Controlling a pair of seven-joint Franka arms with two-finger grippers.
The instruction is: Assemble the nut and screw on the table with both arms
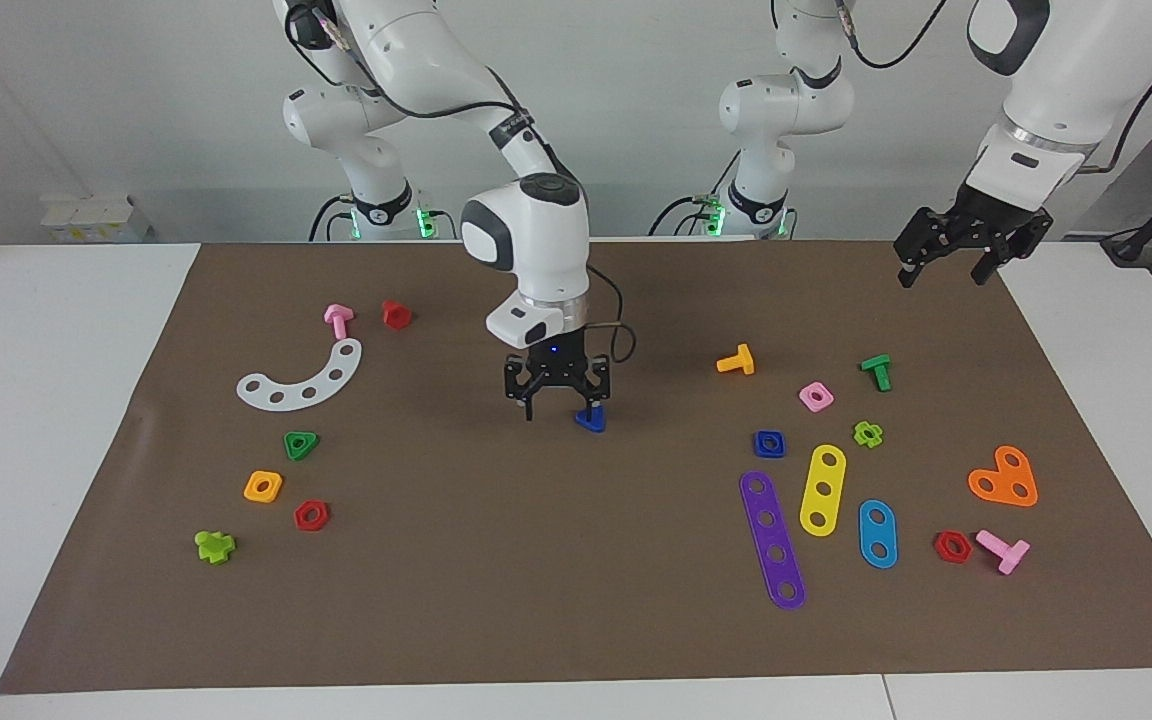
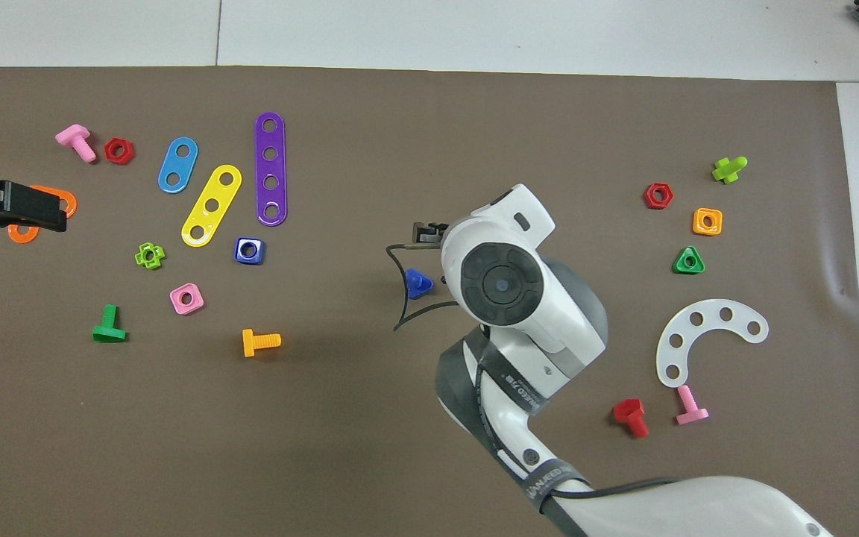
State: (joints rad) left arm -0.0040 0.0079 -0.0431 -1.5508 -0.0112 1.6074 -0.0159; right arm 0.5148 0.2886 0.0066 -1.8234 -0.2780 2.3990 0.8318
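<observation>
The dark-blue screw point(image 1: 591, 420) lies on the brown mat point(image 1: 536, 600) of the table, near its middle; it also shows in the overhead view point(image 2: 418, 283). My right gripper point(image 1: 558, 406) is over the mat and open, and its fingers are well above the screw. The screw is not between the fingers. In the overhead view the right arm's wrist hides this gripper. The dark-blue square nut point(image 1: 769, 443) point(image 2: 249, 250) lies flat toward the left arm's end, beside a purple strip. My left gripper point(image 1: 946, 268) point(image 2: 12, 210) waits open in the air over the orange heart plate point(image 2: 64, 201).
Around the nut lie a purple strip point(image 1: 773, 540), a yellow strip point(image 1: 822, 490), a blue strip point(image 1: 877, 533), a pink square nut point(image 1: 815, 396), an orange bolt point(image 1: 736, 360) and a green bolt point(image 1: 876, 371). Toward the right arm's end lie a white arc point(image 1: 301, 380), a green triangular nut point(image 1: 300, 444) and an orange square nut point(image 1: 263, 486).
</observation>
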